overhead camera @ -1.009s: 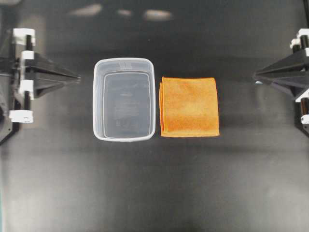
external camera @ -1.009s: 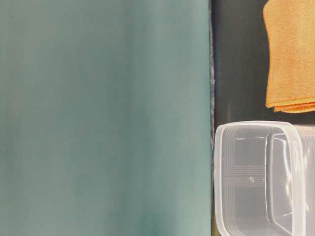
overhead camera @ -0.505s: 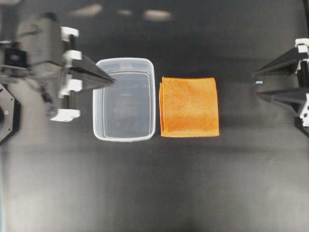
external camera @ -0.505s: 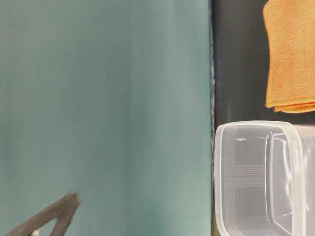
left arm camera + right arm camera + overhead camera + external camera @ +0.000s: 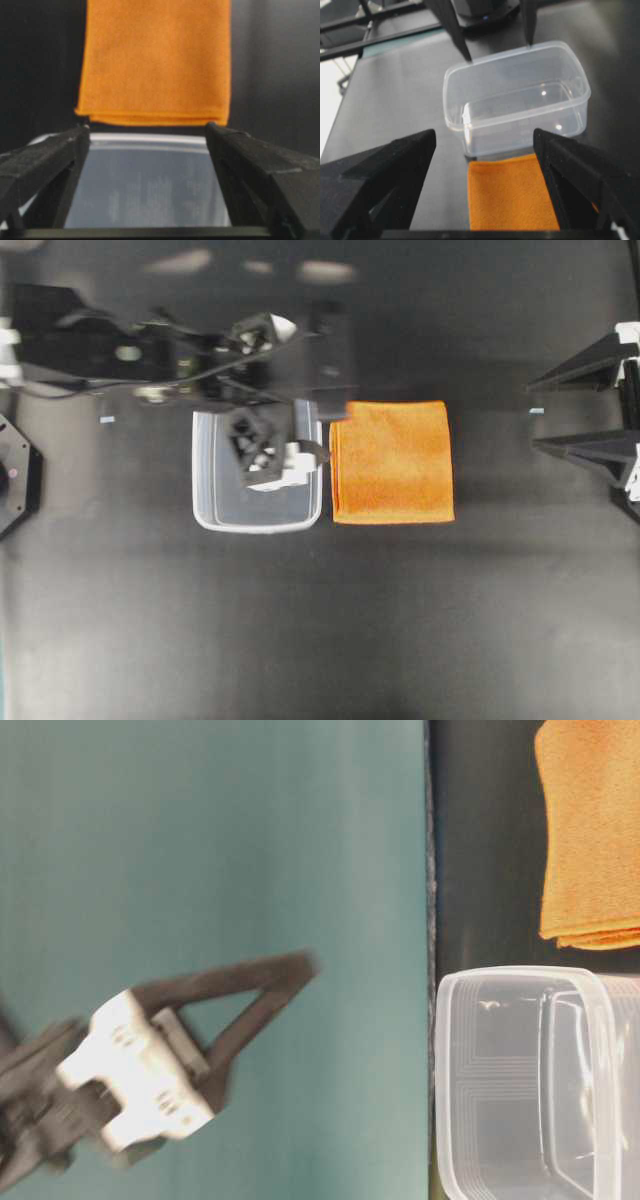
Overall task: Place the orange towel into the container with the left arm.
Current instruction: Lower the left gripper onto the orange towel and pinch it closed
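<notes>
My left arm (image 5: 150, 355) is reaching in from the left edge of the overhead view, its forward end hanging over the container (image 5: 210, 510). My left gripper (image 5: 147, 132) is standing wide apart; in the left wrist view its two dark fingers (image 5: 45, 160) are framing the tub's far rim, with nothing between them. The orange towel (image 5: 392, 462) is lying flat and folded on the black table (image 5: 320, 640), just beside the container's right wall in the overhead view, folded edge toward the tub; I cannot tell whether the two are touching. The container is sitting upright and open, no contents showing in it. In the table-level view the left gripper is showing blurred against a teal backdrop (image 5: 200, 840), apart from the tub's rim. My right gripper (image 5: 485, 137) is parked at the right edge of the overhead view, fingers also spread, looking across the towel toward the container, well apart from both.
</notes>
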